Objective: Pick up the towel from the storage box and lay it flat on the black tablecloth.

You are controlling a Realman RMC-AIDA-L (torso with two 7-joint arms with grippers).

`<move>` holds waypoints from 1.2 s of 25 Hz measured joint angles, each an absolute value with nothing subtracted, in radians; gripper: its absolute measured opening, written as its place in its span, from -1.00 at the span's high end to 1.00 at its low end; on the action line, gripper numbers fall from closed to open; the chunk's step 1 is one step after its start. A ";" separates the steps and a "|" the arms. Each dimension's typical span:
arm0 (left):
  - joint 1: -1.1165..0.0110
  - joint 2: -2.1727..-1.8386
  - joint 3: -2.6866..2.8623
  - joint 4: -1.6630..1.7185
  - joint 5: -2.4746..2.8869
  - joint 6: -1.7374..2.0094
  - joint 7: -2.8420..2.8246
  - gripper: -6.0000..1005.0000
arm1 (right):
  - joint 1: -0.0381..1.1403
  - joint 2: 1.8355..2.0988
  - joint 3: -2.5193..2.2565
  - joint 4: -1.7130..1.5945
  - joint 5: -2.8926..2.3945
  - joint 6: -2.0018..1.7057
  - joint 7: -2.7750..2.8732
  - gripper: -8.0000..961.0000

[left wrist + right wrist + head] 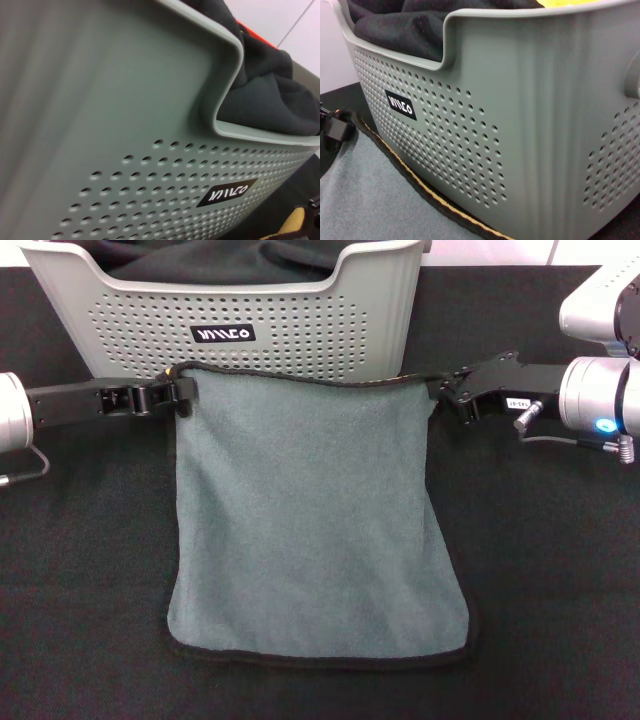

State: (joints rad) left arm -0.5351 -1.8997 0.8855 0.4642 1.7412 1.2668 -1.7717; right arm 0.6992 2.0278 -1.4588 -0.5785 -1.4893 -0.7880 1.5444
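The towel (315, 520) lies spread grey-green face up on the black tablecloth (80, 590), its near black-stitched edge slightly curved, with bare cloth open to the left, right and near side. Its far edge runs just beside the front wall of the storage box (300, 325); a thin yellow line shows along that edge in the right wrist view. The left pincer (178, 392) is pinching the towel's far-left corner, the right pincer (447, 392) its far-right corner. Farther back, dark fabric (230, 260) fills the box.
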 joint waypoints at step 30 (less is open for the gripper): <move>-0.496 -1.884 0.885 0.474 1.721 1.312 -1.712 -0.08 | 0.487 2.020 -1.444 -0.782 -1.435 -0.852 1.563 -0.07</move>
State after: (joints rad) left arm -0.4956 -1.8840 0.8853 0.4742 1.7208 1.3121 -1.7120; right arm 0.4868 2.0196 -1.4435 -0.7821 -1.4350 -0.8524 1.5634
